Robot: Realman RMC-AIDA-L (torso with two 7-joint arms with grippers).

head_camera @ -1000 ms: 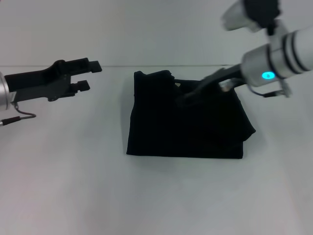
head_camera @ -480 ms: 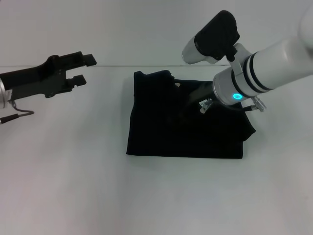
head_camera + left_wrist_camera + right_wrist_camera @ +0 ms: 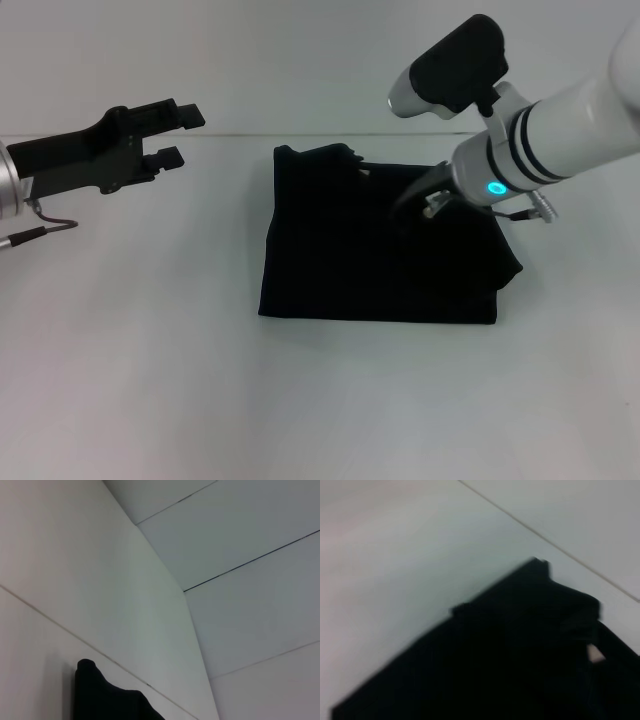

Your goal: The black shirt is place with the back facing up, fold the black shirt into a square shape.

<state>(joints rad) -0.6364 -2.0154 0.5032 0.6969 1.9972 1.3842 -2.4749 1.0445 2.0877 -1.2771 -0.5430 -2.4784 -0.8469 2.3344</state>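
While the near table [image 3: 320,400] shows only bare white surface at 6 o'clock, the black shirt [image 3: 350,260] lies at the centre of the head view, folded into a rough rectangle with a straight near edge, its right side bulging out at about 3 o'clock, and a lumpy bunched edge along the far side. Compared with half a second ago, the shirt outline is unchanged. The right gripper [image 3: 408,205] sits over the upper right part of the cloth, at roughly 1 o'clock from the shirt's centre; black on black, so I cannot tell whether its fingers are apart or together. The right forearm has lowered and shifted left since the earliest frame, with the lit ring now closer to the shirt. The right wrist view is partly filled by dark cloth [image 3: 520,645] with a small pale spot near one edge. The left gripper [image 3: 172,135] hangs off the shirt at 10 o'clock, fingers apart and holding nothing; it has moved slightly right. The left wrist view catches only a dark corner of cloth [image 3: 100,695] against white.
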